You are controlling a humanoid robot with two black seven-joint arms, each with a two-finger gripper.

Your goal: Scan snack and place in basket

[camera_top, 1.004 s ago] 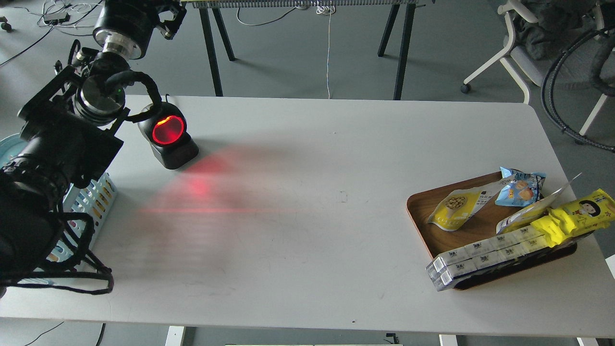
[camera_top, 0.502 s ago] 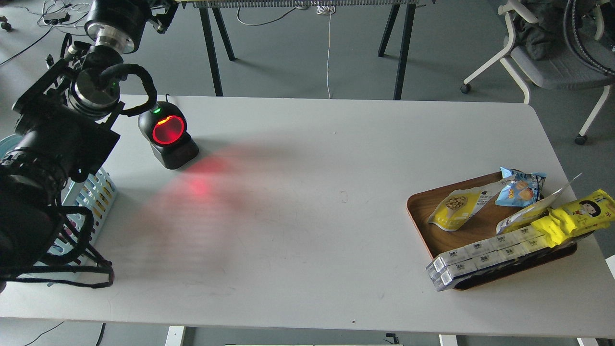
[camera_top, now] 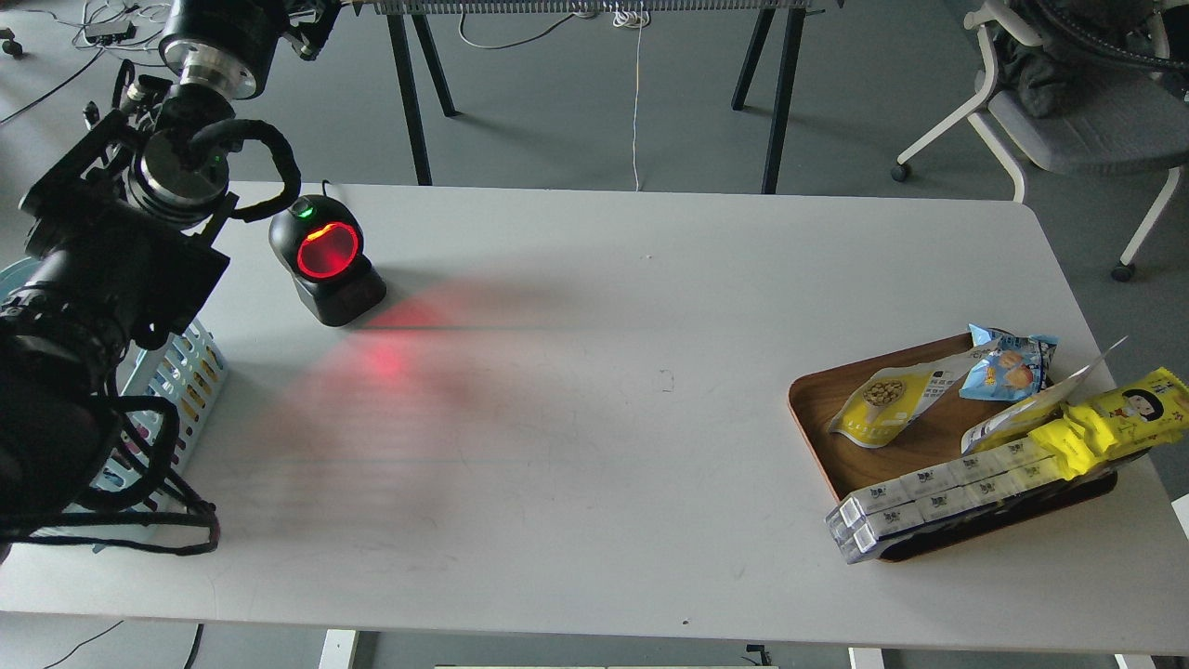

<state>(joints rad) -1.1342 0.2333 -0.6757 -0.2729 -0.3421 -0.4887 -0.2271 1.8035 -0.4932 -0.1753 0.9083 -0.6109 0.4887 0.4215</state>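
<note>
While snack lies well apart, tool

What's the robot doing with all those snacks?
Nothing is being held yet. The yellow-and-white bean pouch lies on the wooden tray at the right, beside other snacks. The barcode scanner glows red at the far left. The robot's left arm is raised over the light blue basket; its claw is too dark to read. The right arm is out of view.
</note>
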